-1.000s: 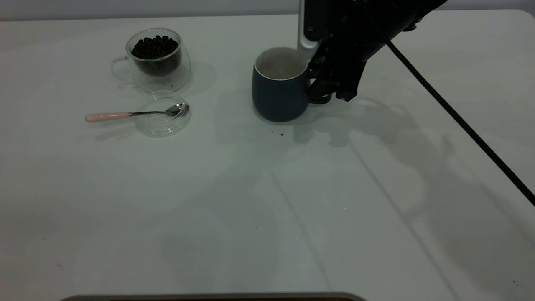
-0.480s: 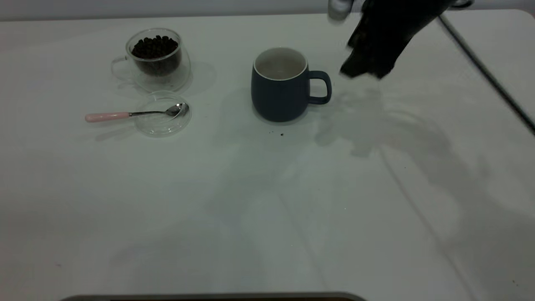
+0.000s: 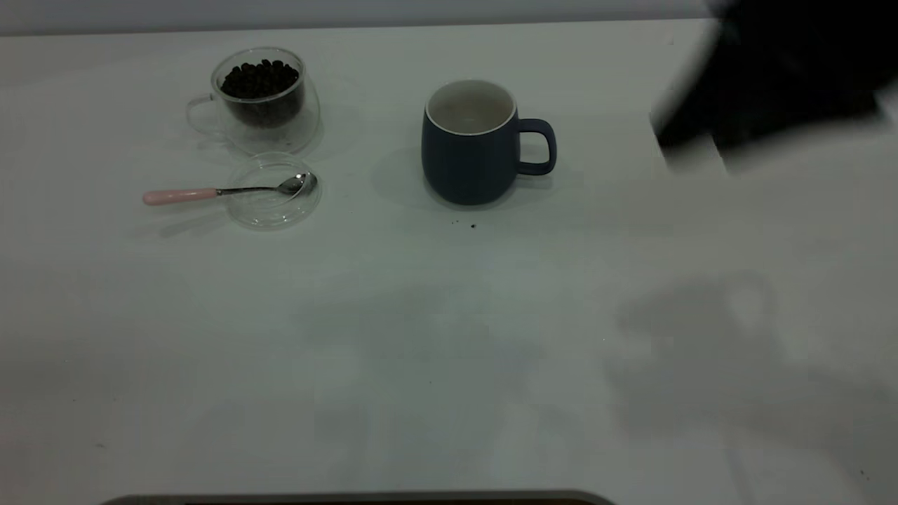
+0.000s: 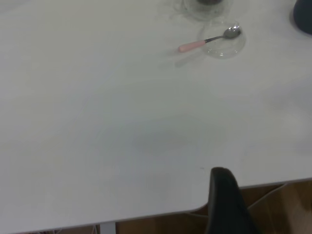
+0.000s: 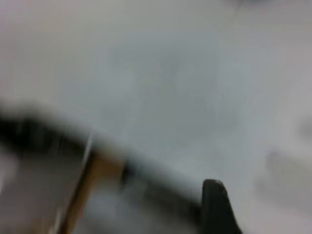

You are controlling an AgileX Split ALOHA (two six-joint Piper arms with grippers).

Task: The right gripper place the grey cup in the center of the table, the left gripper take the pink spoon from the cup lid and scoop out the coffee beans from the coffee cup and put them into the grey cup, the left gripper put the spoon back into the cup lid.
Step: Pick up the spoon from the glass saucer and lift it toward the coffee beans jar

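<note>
The grey cup (image 3: 468, 144) stands upright near the table's middle, handle to the right, with nothing holding it. The glass coffee cup (image 3: 263, 98) full of beans stands at the back left. In front of it lies the clear cup lid (image 3: 275, 200), with the pink spoon (image 3: 179, 196) resting bowl-in-lid and handle pointing left. My right gripper (image 3: 708, 130) is a dark blur at the far right, well clear of the grey cup. My left gripper (image 4: 225, 195) hangs over the table's edge, far from the spoon (image 4: 195, 46) and lid (image 4: 228, 45).
A few dark crumbs (image 3: 471, 226) lie just in front of the grey cup. The white table (image 3: 449, 351) stretches bare across the front. The left wrist view shows the table's edge (image 4: 146, 214) with floor beyond.
The right gripper has let go of the grey cup's handle and pulled away up and to the right. The cup stays where it was set. Spoon, lid and coffee cup have not moved.
</note>
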